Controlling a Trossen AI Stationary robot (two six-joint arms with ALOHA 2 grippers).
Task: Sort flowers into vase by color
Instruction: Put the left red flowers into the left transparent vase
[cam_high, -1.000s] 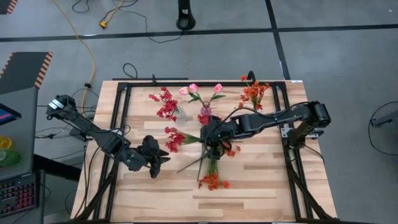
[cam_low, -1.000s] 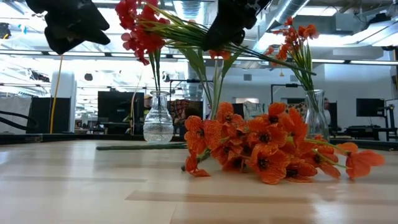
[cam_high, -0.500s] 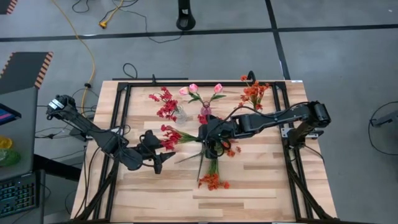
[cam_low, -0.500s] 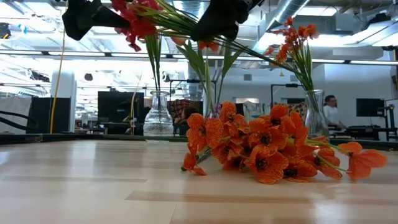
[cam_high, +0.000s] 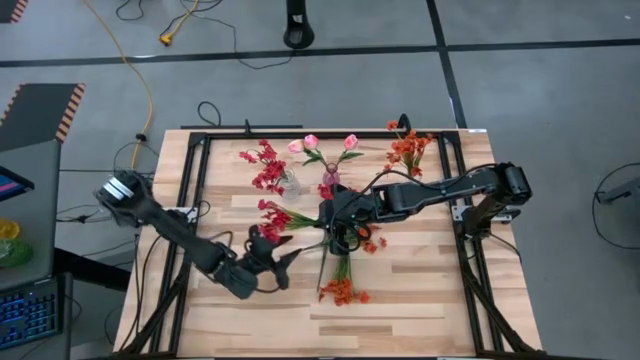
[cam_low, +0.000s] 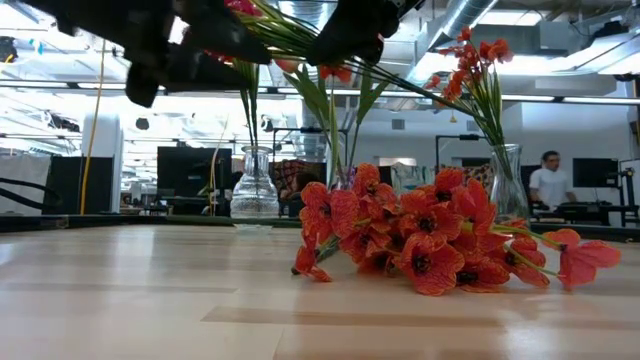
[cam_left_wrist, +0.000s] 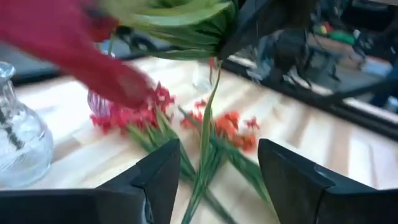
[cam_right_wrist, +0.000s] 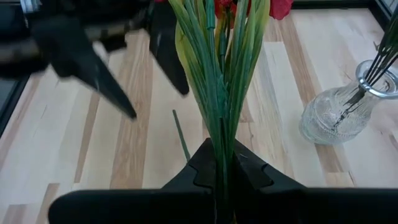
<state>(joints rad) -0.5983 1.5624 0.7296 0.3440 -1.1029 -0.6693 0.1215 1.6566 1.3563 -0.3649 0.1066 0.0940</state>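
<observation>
1. Right gripper (cam_right_wrist: 221, 163) pinching a red sprig (cam_high: 275, 216) by its green stems above the table's middle, blossoms toward the left arm.
2. Left gripper (cam_left_wrist: 217, 163) half open just beside the blossoms, likely to take the sprig over.
3. Orange bunch (cam_low: 420, 235) lying unsorted on the table (cam_high: 420, 295).

A robotics lab or open workshop hall: the butcher-block table (cam_high: 400, 300) sits in a black metal frame (cam_high: 196, 200) on a grey concrete floor (cam_high: 540, 90) marked with black tape lines. A yellow cable (cam_high: 135, 75) and black cords trail across the floor, and a hazard-striped edge (cam_high: 70, 110) shows nearby. Across the table, the low view shows exposed ceiling ducts (cam_low: 455, 15), strip lights, dark monitors (cam_low: 595, 172) on desks and a person (cam_low: 548, 185) standing far off
</observation>
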